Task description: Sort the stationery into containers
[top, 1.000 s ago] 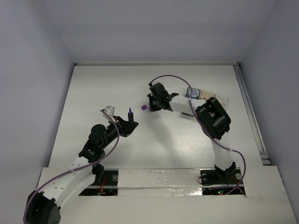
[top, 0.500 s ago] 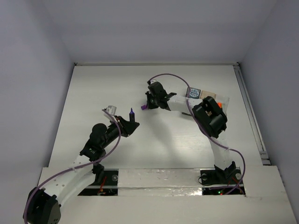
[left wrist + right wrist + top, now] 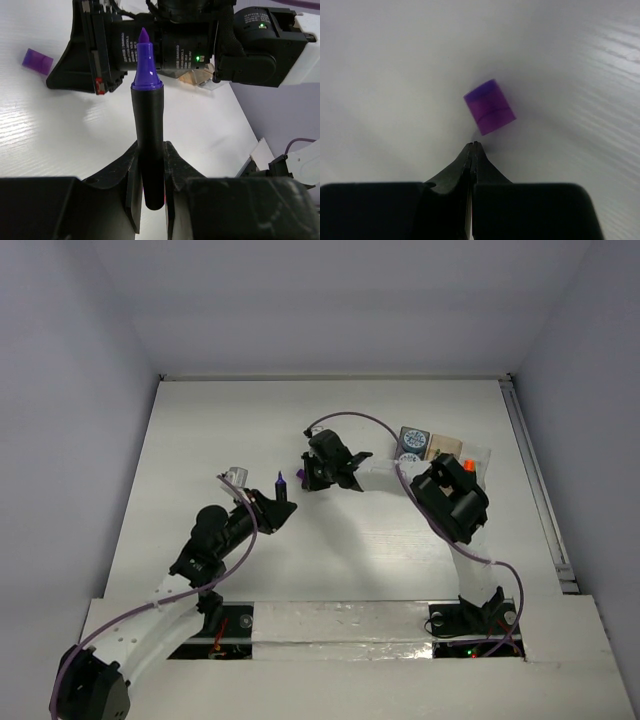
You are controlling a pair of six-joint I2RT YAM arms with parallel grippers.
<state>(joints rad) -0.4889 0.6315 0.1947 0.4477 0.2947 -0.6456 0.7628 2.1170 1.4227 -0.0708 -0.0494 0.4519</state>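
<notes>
My left gripper [image 3: 151, 150] is shut on a black-bodied highlighter [image 3: 148, 130] that stands upright with its purple tip bare; from above, the highlighter [image 3: 280, 483] is at mid-table, left of centre. A loose purple cap [image 3: 489, 106] lies on the table just beyond my right gripper [image 3: 474, 145], which is shut and empty, with its tips close to the cap. The left wrist view shows the cap [image 3: 37, 61] left of the right arm. The right gripper [image 3: 308, 476] sits just right of the highlighter. A clear box [image 3: 478, 452] at the back right holds blue-and-white pieces [image 3: 413, 437] and an orange-capped marker [image 3: 468, 463].
A small grey mount sits on the left gripper. The right arm [image 3: 452, 498] stretches from its base across the right half of the table, partly over the box. A metal rail [image 3: 538, 485] runs along the right edge.
The right gripper has moved left and a little nearer, uncovering more of the box and coming nearer to the purple cap. The left gripper with the highlighter has barely moved.
</notes>
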